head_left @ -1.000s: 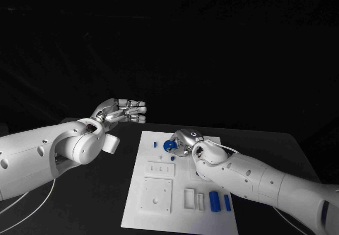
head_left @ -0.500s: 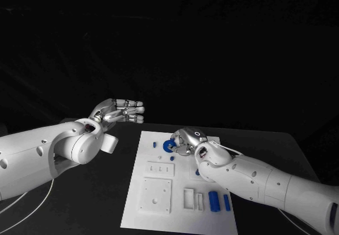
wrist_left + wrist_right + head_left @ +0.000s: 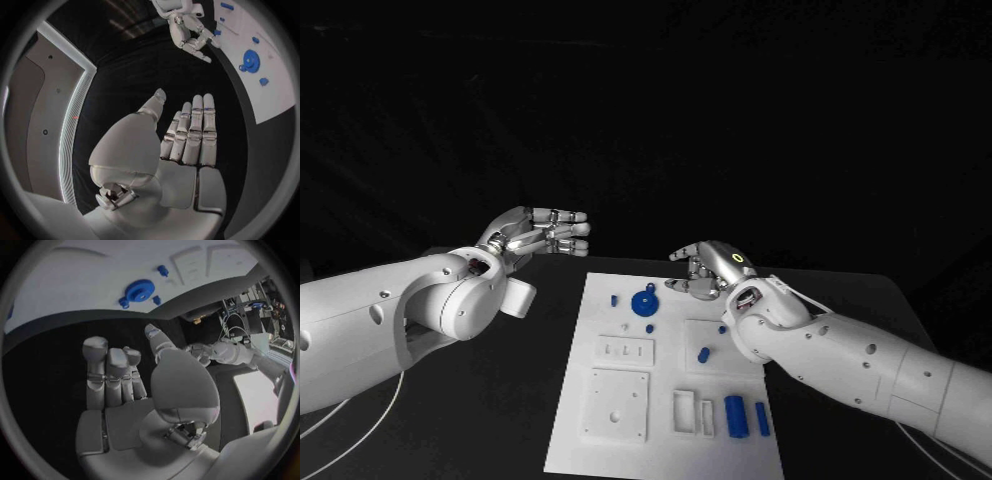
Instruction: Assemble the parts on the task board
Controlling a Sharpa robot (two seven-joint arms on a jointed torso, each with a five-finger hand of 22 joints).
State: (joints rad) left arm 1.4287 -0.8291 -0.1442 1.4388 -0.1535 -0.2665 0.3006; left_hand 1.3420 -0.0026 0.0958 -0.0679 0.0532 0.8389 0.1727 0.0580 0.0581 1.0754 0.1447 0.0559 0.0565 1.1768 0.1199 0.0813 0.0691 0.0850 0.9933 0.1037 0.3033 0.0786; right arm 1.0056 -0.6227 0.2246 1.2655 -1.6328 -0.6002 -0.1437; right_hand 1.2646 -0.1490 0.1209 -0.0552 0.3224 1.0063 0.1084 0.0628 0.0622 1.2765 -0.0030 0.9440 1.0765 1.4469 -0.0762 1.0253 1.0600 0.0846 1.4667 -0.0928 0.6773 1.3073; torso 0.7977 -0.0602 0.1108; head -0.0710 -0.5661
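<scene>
Both our left hand (image 3: 538,232) and right hand (image 3: 711,268) hold nothing, fingers loosely curled; the blue gear (image 3: 645,302) looks light and rigid, best pinched at its rim.

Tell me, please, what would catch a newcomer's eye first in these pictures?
Probably the white task board, bright against the black table, with a blue gear near its far end and two blue bars near its front right corner. Next, the two silver hands raised at the board's far end: the left hand off its left corner, the right hand at its right, both holding nothing.
</scene>
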